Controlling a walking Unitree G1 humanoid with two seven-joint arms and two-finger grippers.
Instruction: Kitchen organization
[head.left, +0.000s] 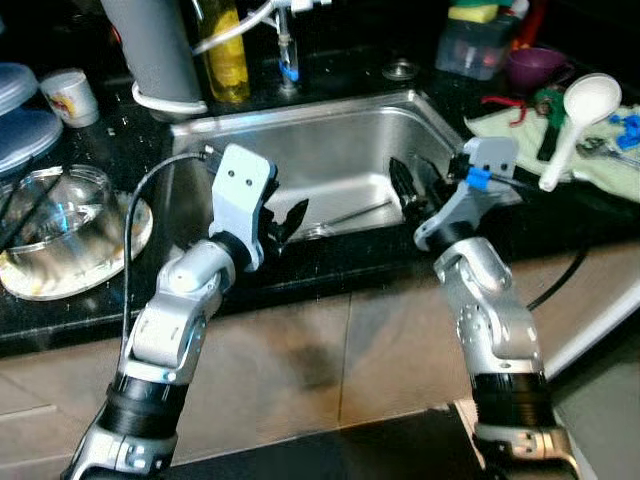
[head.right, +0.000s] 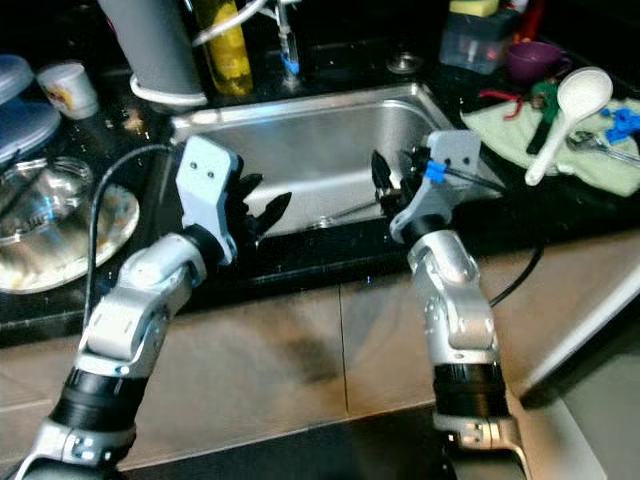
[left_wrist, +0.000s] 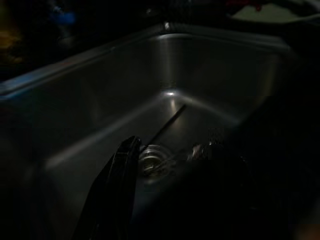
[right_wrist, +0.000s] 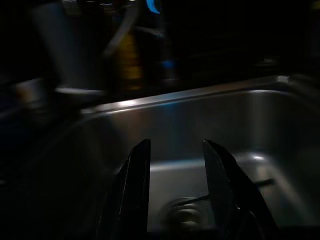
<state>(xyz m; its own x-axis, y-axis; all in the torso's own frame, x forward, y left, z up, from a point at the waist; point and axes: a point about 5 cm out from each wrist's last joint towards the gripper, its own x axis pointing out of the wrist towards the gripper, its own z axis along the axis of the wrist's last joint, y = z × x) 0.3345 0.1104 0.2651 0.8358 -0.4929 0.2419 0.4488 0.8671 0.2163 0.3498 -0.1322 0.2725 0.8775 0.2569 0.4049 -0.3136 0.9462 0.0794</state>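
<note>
Sink: you had a steel sink (head.left: 330, 150) set in a black counter (head.left: 100, 300), and both arms reached over its front edge.
Thin utensil: a long thin metal piece (head.left: 345, 217) lay flat on the sink floor, one end near the drain (left_wrist: 152, 159); the wrist views were too dark for you to tell what kind of utensil it was.
Left gripper: your left gripper (head.left: 282, 226) hovered over the front left part of the sink with its fingers spread apart and nothing between them.
Right gripper: your right gripper (head.left: 410, 186) hung over the front right part of the sink, its two fingers (right_wrist: 136, 185) parted with a clear gap and gripping nothing; the thin utensil lay below and between the two grippers.
Left of the sink: a steel pot sat on a plate (head.left: 70, 275), with stacked lids (head.left: 22, 115) and a small white cup (head.left: 72, 95) behind it.
Behind the sink: a grey canister (head.left: 155, 50) stood beside a yellow bottle (head.left: 227, 55), and a white hose (head.left: 235, 30) ran across them.
Right of the sink: a white ladle (head.left: 580, 120) rested on a pale green cloth (head.left: 590, 160), near a purple bowl (head.left: 535, 68) and a clear box (head.left: 475, 45) with a yellow sponge (head.left: 473, 12) on top.
</note>
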